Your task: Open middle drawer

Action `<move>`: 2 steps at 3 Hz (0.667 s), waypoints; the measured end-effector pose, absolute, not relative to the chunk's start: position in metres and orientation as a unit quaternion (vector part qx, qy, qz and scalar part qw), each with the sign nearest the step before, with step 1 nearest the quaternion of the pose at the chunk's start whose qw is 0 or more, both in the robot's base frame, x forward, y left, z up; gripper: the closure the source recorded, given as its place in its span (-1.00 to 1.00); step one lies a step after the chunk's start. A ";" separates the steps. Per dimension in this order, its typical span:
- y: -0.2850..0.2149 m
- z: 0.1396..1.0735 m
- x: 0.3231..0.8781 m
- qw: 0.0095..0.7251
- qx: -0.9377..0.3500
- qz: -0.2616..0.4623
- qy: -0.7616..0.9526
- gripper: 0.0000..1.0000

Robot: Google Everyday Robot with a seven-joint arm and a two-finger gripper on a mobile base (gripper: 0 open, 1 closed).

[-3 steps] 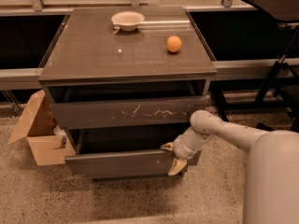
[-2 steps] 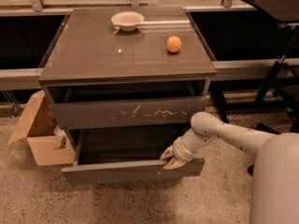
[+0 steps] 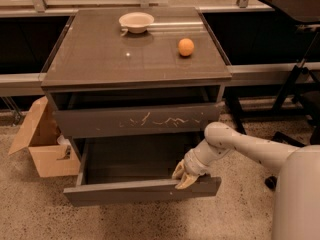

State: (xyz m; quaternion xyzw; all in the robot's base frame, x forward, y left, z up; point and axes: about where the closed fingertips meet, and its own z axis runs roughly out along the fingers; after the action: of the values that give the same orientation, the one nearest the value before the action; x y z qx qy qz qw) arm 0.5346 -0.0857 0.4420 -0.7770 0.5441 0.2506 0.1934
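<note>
The middle drawer (image 3: 125, 193) is a dark grey-brown drawer with a plain front, below the taller front with white scratch marks (image 3: 150, 120). It stands pulled out toward me, and its dark inside (image 3: 135, 159) shows. My gripper (image 3: 182, 176) sits at the top edge of the drawer's front, near its right end, with its beige fingers closed over that edge. My white arm (image 3: 250, 149) reaches in from the lower right.
A white bowl (image 3: 136, 21) and an orange (image 3: 186, 47) rest on the cabinet top (image 3: 100, 59). An open cardboard box (image 3: 42, 144) stands on the floor left of the cabinet. A black stand (image 3: 295, 84) is at the right.
The drawer has slid further out toward me, and my gripper has moved down and forward with its front edge.
</note>
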 end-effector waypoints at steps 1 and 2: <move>-0.086 0.442 0.535 0.193 -0.777 0.251 0.544 0.70; -0.086 0.442 0.535 0.193 -0.777 0.251 0.544 0.23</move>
State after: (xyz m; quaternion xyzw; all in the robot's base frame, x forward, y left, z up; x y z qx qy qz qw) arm 0.5345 -0.0857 0.4419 -0.7770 0.5441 0.2507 0.1934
